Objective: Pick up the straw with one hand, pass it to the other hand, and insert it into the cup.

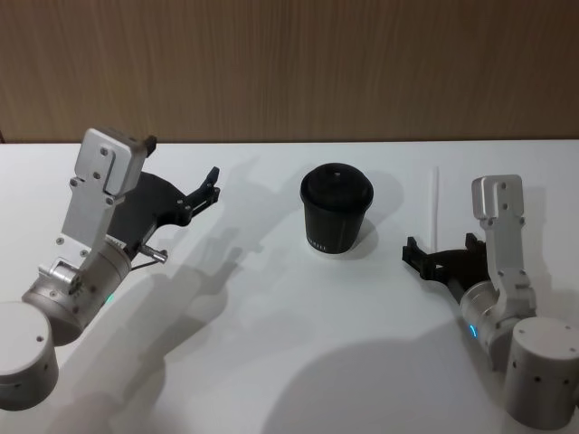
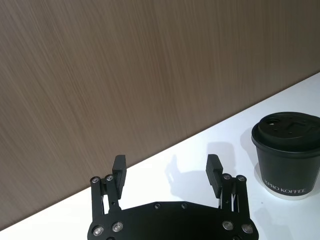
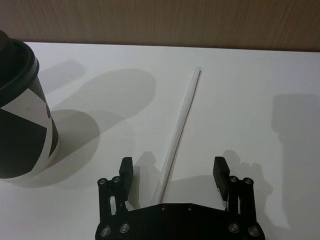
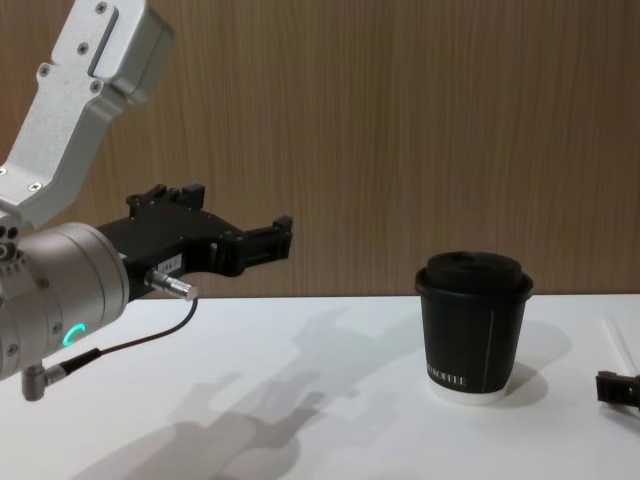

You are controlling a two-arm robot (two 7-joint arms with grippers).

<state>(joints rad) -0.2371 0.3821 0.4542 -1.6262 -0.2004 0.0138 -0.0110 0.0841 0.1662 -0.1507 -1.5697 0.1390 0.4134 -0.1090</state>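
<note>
- Two grippers counted, one per arm; one straw (image 1: pixel 434 203); one cup (image 1: pixel 336 210); one table (image 1: pixel 271 362) carrying both items.
- Straw: a single thin, straight white piece. It lies flat on the white table to the robot's right of the cup and apart from it, running lengthwise toward the wooden wall (image 1: pixel 289 63). Its near end passes between the jaws of the right gripper (image 1: pixel 441 249). The right wrist view shows bare table on either side of it — neither jaw touches it.
- Cup: one black paper cup, upright near the middle of the table, with one black domed lid (image 1: pixel 336 185) seated on it. White lettering sits low on its side, and the chest view shows one thin white vertical line and a white base rim.
- Right gripper: low over the table on the robot's right. Its jaws are spread wide and straddle the straw's near end; nothing is gripped.
- Left gripper (image 1: pixel 211 185): raised above the table on the robot's left, well apart from the cup, pointing forward and toward the cup's side. Its jaws are spread wide and hold nothing.
- Left wrist (image 4: pixel 60 290), from the chest view: a silver cylinder with one glowing green ring (image 4: pixel 68 335) and one dark cable (image 4: pixel 120 350) looping beneath.
</note>
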